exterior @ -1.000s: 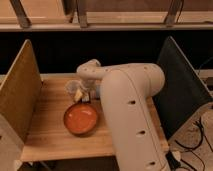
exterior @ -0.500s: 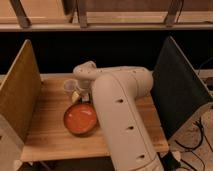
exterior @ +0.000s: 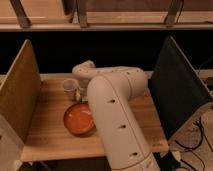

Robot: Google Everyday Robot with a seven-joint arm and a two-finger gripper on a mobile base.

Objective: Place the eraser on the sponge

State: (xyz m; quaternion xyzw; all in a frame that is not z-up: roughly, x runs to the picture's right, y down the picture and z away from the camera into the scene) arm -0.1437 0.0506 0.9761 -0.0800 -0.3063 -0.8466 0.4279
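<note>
A light wooden table (exterior: 46, 136) carries a shallow orange bowl (exterior: 79, 119), which sits on the boards near their middle. Behind the bowl and slightly to its left stands a white cup (exterior: 68, 85), upright and close to it. The gripper (exterior: 79, 94) hangs low over the wood between bowl and cup, partly hidden by the robot's white arm (exterior: 112, 107), which crosses the table to the bowl's right.
</note>
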